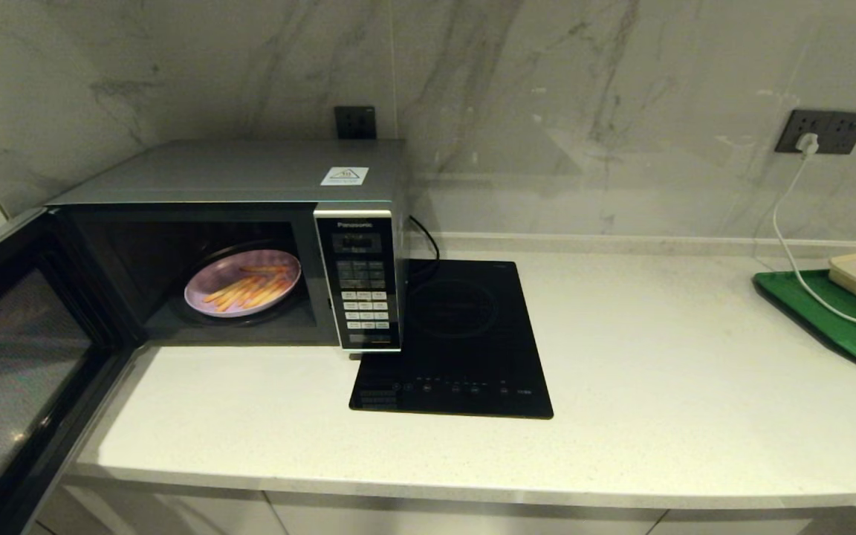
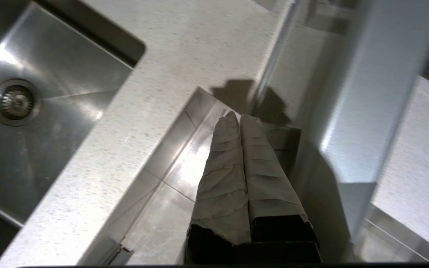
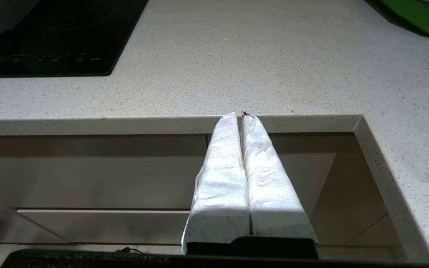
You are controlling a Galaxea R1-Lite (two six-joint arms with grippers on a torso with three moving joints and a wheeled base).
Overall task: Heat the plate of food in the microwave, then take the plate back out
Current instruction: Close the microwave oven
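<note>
My left gripper (image 2: 240,118), fingers pressed together and empty, hangs off the counter edge, apparently beside the open microwave (image 1: 250,245) door. Plate of food (image 1: 243,293) sits inside. Right gripper (image 3: 239,116) likewise closed, parked below counter.

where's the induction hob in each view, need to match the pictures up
Head view: the black induction hob lies flat at centre, just right of the open microwave.
Left wrist view: not in it.
Right wrist view: its front edge with the touch controls fills the upper left corner.
Shared landmark: the pale speckled countertop shows in all three.
</note>
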